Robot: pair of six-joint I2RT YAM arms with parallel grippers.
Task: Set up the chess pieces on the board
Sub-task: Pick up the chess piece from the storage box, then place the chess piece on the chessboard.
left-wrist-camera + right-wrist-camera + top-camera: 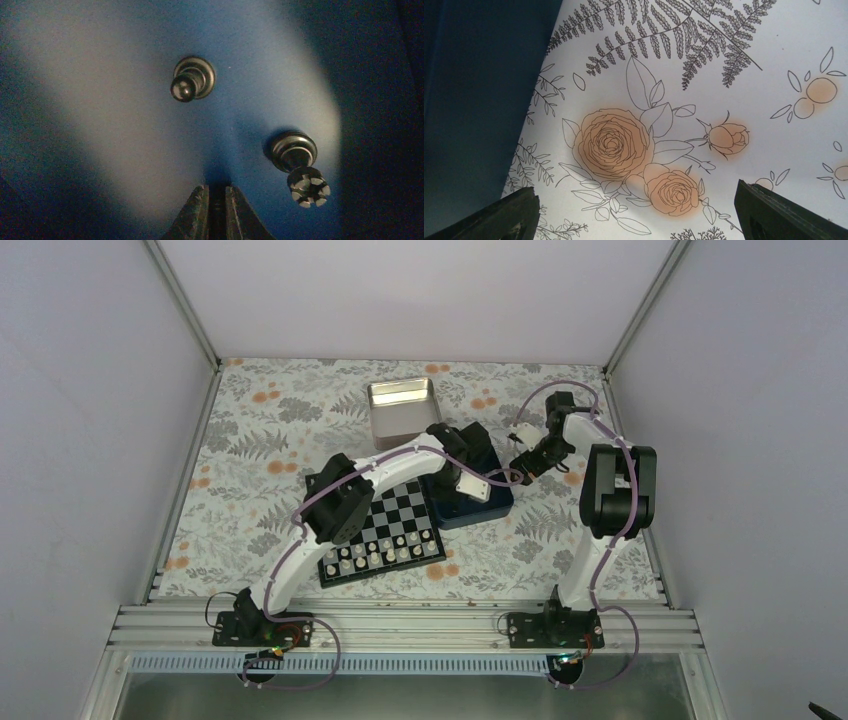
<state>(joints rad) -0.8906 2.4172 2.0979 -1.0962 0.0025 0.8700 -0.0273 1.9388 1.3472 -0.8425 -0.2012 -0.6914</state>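
My left gripper (216, 189), closed on nothing visible, hangs inside the navy box (100, 100), near a black pawn (192, 79) and black rook (299, 165). Light, slippery I think: pinch the neck. My right gripper (635, 187) stands wide beside the box.

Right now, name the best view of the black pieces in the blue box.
Left wrist: pawn and rook stand close-up on the blue box floor. In top external the left arm hides them; right wrist shows only the box's side.
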